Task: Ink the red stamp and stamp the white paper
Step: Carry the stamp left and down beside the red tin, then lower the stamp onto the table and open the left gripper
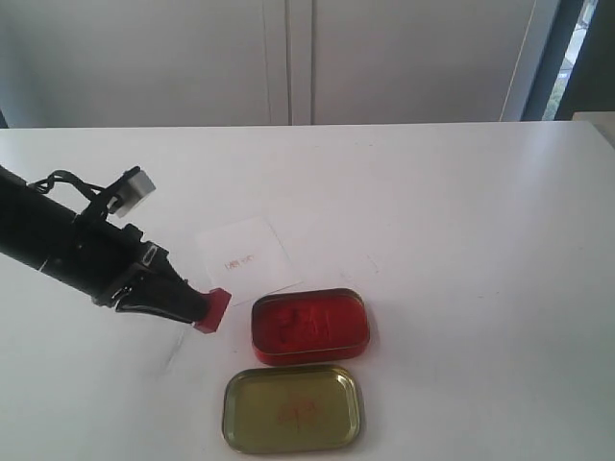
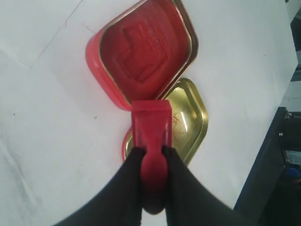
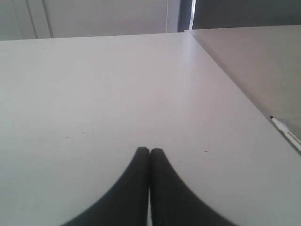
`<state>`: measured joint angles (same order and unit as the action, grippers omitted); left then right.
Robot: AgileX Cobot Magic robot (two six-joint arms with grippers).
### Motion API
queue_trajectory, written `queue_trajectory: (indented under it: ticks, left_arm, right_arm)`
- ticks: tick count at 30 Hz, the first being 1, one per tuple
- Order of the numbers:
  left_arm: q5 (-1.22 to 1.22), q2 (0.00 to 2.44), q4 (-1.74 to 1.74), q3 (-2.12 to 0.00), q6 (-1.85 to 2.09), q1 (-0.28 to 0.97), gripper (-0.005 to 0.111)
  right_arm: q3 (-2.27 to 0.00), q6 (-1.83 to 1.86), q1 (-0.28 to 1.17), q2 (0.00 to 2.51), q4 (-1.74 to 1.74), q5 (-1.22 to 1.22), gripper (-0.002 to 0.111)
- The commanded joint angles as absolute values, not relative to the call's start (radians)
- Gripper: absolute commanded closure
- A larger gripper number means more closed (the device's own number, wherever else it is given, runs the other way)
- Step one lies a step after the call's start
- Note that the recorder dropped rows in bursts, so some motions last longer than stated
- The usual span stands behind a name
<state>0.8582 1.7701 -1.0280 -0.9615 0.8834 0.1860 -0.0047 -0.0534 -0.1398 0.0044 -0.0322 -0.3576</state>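
My left gripper (image 1: pixel 197 309) is shut on the knob handle of the red stamp (image 1: pixel 213 309), held just left of the red ink-pad tin (image 1: pixel 309 326) and above the table. In the left wrist view the red stamp (image 2: pixel 151 127) points its block base toward the near rim of the open red tin (image 2: pixel 141 49), with my left gripper (image 2: pixel 153 153) clamped on the knob. The white paper (image 1: pixel 245 255) lies flat behind the stamp, bearing a small red mark. My right gripper (image 3: pixel 149 151) is shut on nothing, over bare table, and is out of the exterior view.
The tin's gold lid (image 1: pixel 293 408) lies open side up in front of the red tin, also the gold lid (image 2: pixel 188 120) in the left wrist view. A pen (image 3: pixel 286 132) lies on a neighbouring table surface. The white table (image 1: pixel 461 221) stretches far to the right.
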Motion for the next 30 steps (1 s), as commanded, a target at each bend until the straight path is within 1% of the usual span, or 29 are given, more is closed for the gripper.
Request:
queue_trajectory:
  ticks: [1, 12, 30]
  left_arm:
    - [0.868, 1.810, -1.054, -0.953, 0.894, 0.183, 0.107]
    - [0.853, 1.896, -1.073, -0.953, 0.894, 0.183, 0.107]
    - [0.799, 1.914, -1.073, -0.953, 0.861, 0.183, 0.107]
  right_arm:
    - [0.000, -0.048, -0.136, 0.000, -0.034, -0.343, 0.108]
    - [0.000, -0.048, -0.136, 0.000, -0.034, -0.343, 0.108]
    - [0.000, -0.048, -0.136, 0.000, -0.034, -0.343, 0.108]
